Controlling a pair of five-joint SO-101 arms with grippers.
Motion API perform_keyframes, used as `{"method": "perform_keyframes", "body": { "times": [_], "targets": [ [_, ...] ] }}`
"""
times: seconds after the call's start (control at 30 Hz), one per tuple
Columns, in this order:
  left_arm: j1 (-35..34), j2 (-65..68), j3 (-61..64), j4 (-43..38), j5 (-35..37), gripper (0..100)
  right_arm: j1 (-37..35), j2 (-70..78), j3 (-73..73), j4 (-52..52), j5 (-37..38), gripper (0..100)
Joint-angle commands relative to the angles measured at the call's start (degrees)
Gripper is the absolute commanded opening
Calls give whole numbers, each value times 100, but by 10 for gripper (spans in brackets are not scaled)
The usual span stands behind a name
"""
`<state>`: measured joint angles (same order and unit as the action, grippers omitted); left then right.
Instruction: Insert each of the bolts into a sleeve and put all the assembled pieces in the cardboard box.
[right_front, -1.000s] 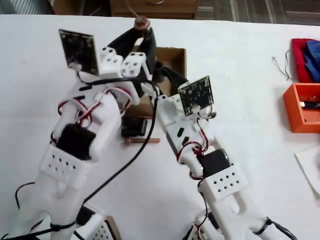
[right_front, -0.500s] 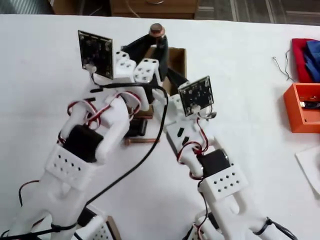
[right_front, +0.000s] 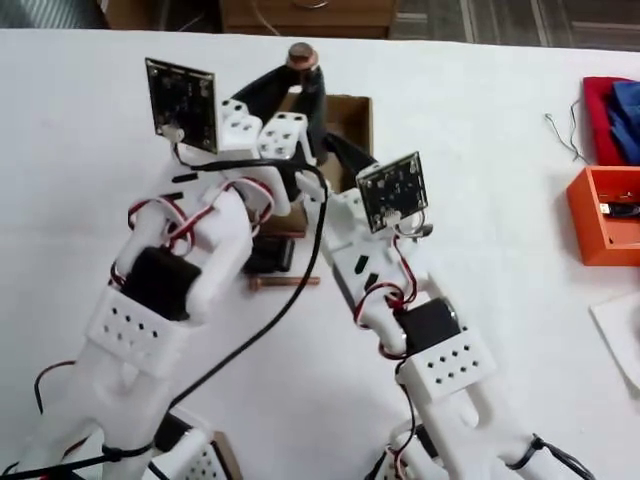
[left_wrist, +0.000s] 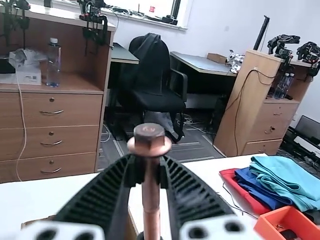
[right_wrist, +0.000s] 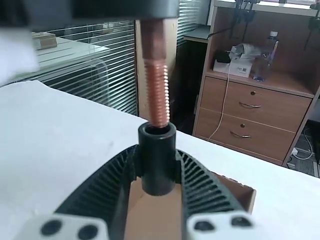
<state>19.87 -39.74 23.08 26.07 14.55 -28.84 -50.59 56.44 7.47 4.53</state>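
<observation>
Left gripper (left_wrist: 148, 162) with its bolt (left_wrist: 149, 139) edged sideways above the cardboard box (right_front: 352, 112) | jaws clamped on the copper shank under the hex head | threaded tip sat in the black sleeve (right_wrist: 157, 137) mouth | right gripper (right_wrist: 156, 161) closed around the sleeve, over the box | second bolt (right_front: 285, 283) lay beside the box

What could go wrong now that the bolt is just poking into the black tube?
Only the tip of the bolt is in the sleeve, so a small tilt by the left claw could jam the threads on the rim. If the right claw loses its grip, the sleeve might drop, probably into the cardboard box beneath it.
</observation>
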Motion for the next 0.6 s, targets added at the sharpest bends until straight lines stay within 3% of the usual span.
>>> {"method": "perform_keyframes", "body": {
  "times": [0.0,0.57],
  "targets": [
    [-158,-26,-312,-18,-44,25,13,-233,-79,-180,44,22],
    [114,9,-154,149,0,25,13,-233,-79,-180,44,22]
  ]
}}
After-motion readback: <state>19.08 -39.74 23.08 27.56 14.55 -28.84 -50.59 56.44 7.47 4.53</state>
